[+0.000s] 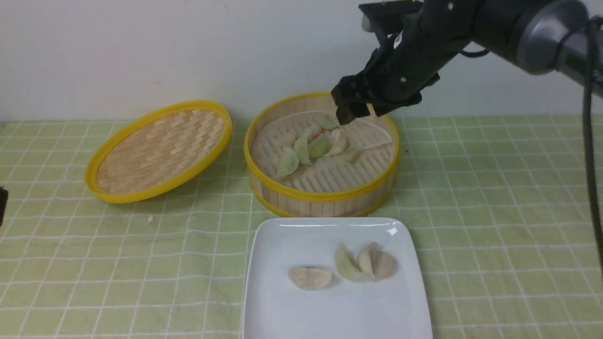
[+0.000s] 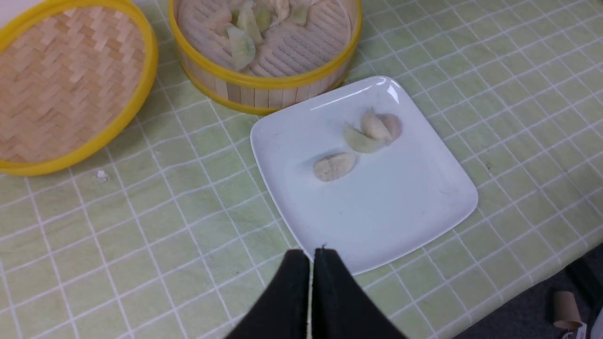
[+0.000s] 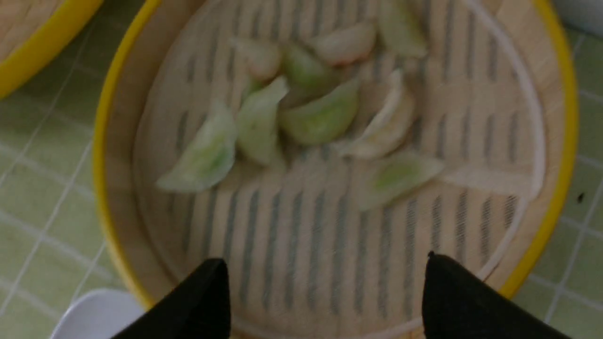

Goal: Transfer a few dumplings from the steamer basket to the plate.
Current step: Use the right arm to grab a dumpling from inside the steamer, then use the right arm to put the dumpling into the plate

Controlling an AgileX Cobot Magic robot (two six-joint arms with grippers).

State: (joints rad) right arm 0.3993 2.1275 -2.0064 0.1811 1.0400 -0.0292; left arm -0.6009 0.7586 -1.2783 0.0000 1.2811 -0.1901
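My right gripper (image 1: pixel 354 110) hangs over the far rim of the steamer basket (image 1: pixel 320 195), centre of the front frame, jaws spread wide with nothing between them. The left gripper (image 2: pixel 310 282), low in its wrist frame, has its jaws pressed together. Four dumplings (image 1: pixel 310 277) lie on the plate (image 1: pixel 330 315) at bottom centre. A cluster (image 1: pixel 301 151) of them waits on the basket floor. I judge this the approach for another pick: lower, straddle one dumpling at the cluster's edge, close gently.
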